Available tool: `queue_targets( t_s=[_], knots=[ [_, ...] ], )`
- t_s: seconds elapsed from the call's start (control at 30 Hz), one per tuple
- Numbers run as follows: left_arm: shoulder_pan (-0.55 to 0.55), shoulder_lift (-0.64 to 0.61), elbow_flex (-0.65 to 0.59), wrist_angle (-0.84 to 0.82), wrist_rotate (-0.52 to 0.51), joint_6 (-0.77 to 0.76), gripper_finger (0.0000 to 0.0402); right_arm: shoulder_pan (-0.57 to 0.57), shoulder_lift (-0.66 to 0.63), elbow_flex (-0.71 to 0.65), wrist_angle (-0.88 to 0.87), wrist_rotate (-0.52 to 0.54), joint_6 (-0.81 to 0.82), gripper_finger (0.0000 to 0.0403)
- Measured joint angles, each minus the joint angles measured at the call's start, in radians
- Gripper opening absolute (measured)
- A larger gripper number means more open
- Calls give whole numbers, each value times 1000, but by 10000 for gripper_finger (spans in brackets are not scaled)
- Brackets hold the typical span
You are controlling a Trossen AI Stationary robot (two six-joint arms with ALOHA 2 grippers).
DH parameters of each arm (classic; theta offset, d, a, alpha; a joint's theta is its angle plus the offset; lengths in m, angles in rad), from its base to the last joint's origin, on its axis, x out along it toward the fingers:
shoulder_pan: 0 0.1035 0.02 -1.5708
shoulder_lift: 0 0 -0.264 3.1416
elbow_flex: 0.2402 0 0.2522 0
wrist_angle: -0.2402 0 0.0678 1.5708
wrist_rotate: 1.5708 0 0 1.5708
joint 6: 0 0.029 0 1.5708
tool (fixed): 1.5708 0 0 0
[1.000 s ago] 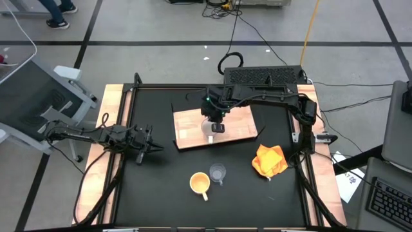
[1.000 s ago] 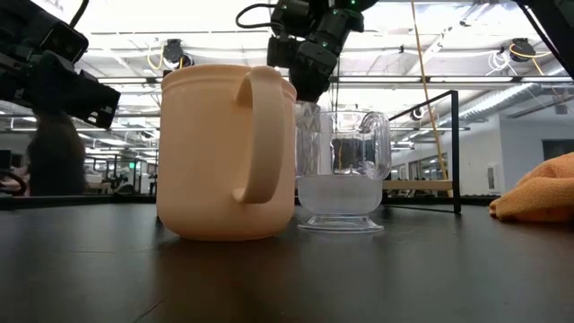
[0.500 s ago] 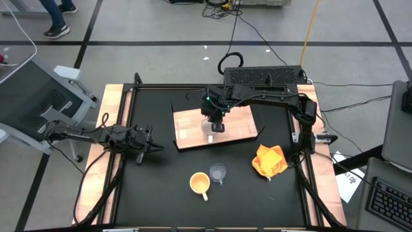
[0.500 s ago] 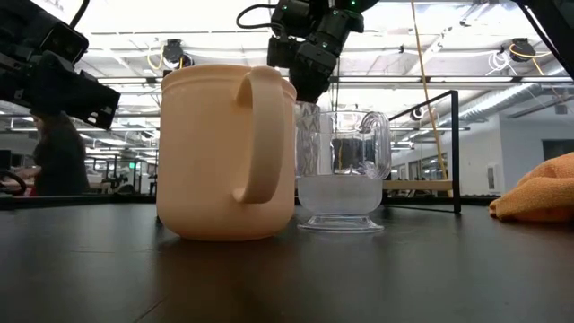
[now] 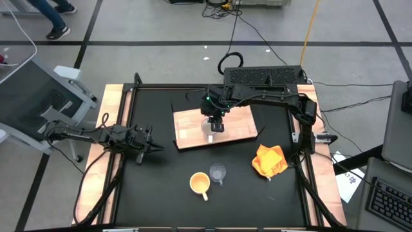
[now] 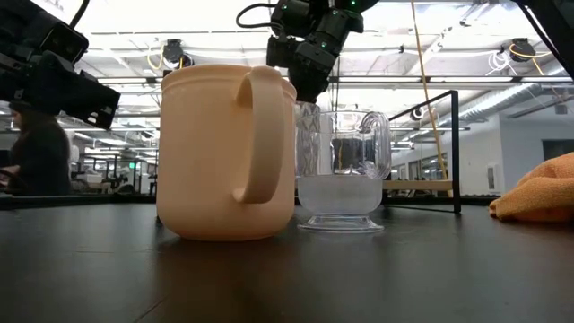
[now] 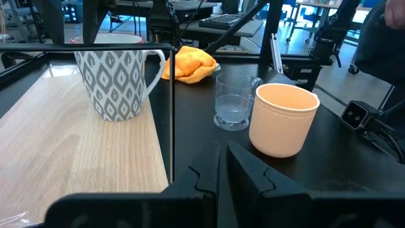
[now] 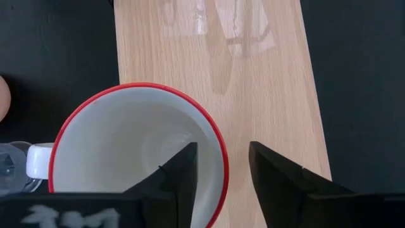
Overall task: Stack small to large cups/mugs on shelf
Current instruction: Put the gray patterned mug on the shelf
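Note:
The white mug (image 8: 126,145), red-rimmed, stands upright on the light wooden shelf (image 5: 190,129) at mid-table. My right gripper (image 8: 223,147) hangs open over it, slanting down. One finger (image 8: 183,174) is inside the mug and the other (image 8: 272,174) outside, with the rim (image 8: 218,142) between them and a gap on each side. The yellow-orange mug (image 5: 199,183) and the clear glass cup (image 5: 218,173) stand side by side on the black tabletop near the front edge. My left gripper (image 5: 153,147) waits shut at the table's left, level, clear of everything.
An orange-yellow cloth (image 5: 270,159) lies crumpled on the tabletop, right of the shelf and of the two front cups. In the low view the white mug shows partly through the clear glass cup. A black metal frame (image 5: 135,84) borders the table.
In the high view my right gripper's fingers over the white mug stand slightly farther apart than before. The arm has kept its place. The mug stays upright on the shelf.

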Motion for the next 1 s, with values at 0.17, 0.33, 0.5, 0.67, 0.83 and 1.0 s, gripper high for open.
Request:
queue_targets(
  t_s=[0.17, 0.33, 0.5, 0.67, 0.83, 1.0],
  knots=[
    [0, 0, 0, 0, 0, 0, 31, 0, 0, 0, -2, 0, -1, 131],
    [0, 0, 0, 0, 0, 0, 31, 0, -13, -1, -13, 0, -6, 131],
    [0, 0, 0, 0, 0, 1, 31, -1, -31, -1, -7, 0, -13, 130],
    [0, 0, 0, 0, 0, 0, 31, -1, -40, -1, -10, -1, -16, 130],
    [0, 0, 0, 0, 0, -1, 31, -1, -52, -1, -22, -1, -16, 130],
    [0, 0, 0, 0, -1, -3, 31, -1, -75, 1, -24, -1, -16, 130]
  ],
)
